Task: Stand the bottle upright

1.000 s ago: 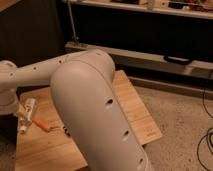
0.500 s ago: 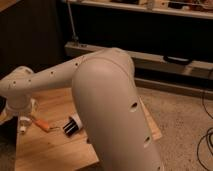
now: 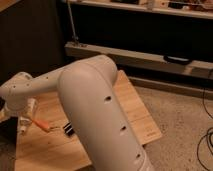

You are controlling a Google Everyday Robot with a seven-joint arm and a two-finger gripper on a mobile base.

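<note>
The gripper (image 3: 24,111) hangs at the wooden table's (image 3: 135,117) left edge, wide open, right at the bottle (image 3: 24,126), which is probably light, slippery and thin-walled, best gripped gently mid-body

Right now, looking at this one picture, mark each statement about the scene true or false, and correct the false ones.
1. The table is made of wood. True.
2. The gripper hangs over the table's far right corner. False: it is low at the table's left edge, below the bend of the arm.
3. An orange stick lies on the table between the gripper and the black end of the cup. True.
4. The cup is in full view. False: only its black end shows; the arm hides the rest.
5. The floor beside the table is red carpet. False: the floor is pale and speckled.
</note>
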